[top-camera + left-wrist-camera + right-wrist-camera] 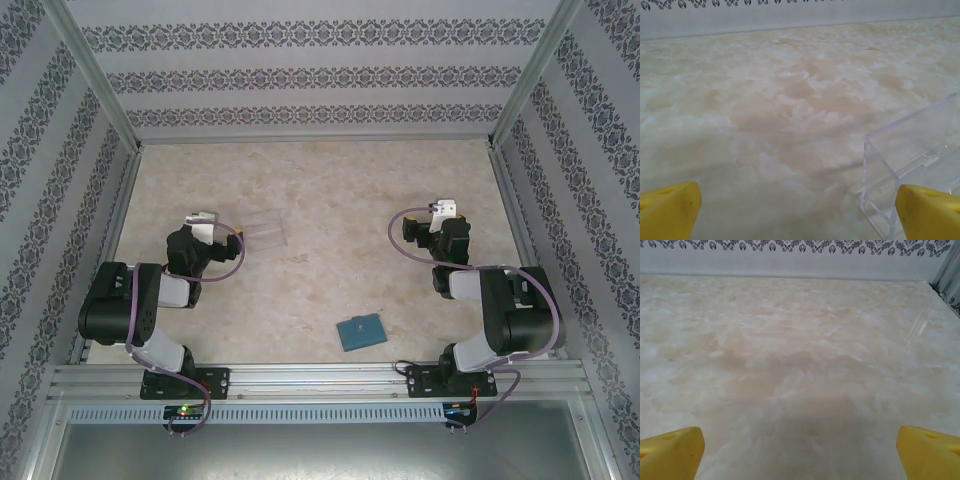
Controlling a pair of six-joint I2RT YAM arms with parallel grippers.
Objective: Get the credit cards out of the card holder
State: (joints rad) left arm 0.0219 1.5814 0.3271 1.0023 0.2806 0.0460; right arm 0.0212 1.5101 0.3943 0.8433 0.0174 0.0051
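Start at the bottom of the top view: the small teal-blue fabric card holder [360, 331] lies flat on the marbled beige tabletop [330, 180], lower centre-right of the frame, between the two arm bases and nearer the right one. It touches nothing. The credit cards are hidden; judge them inside, so nothing is out yet. Step in hand: the start pose, with the approach not begun. Further up, the left gripper [205, 220] sits mid-left and the right gripper [443, 210] mid-right, both well apart from the holder and pointing away from it toward the far wall. Both are released, jaws spread wide with nothing between them: the wrist views put the yellow fingertips in opposite bottom corners for the left gripper [799, 212] and the right gripper [800, 452]. Next move, as a judgement: bring one arm back and down to pin the holder, while the other pinches a card edge. The top view gives you the holder. The left wrist view adds the clear plastic tray [910, 160] at lower right, just beside one fingertip; from above the tray [263, 231] is faint. The right wrist view gives you bare table up to the patterned wall.
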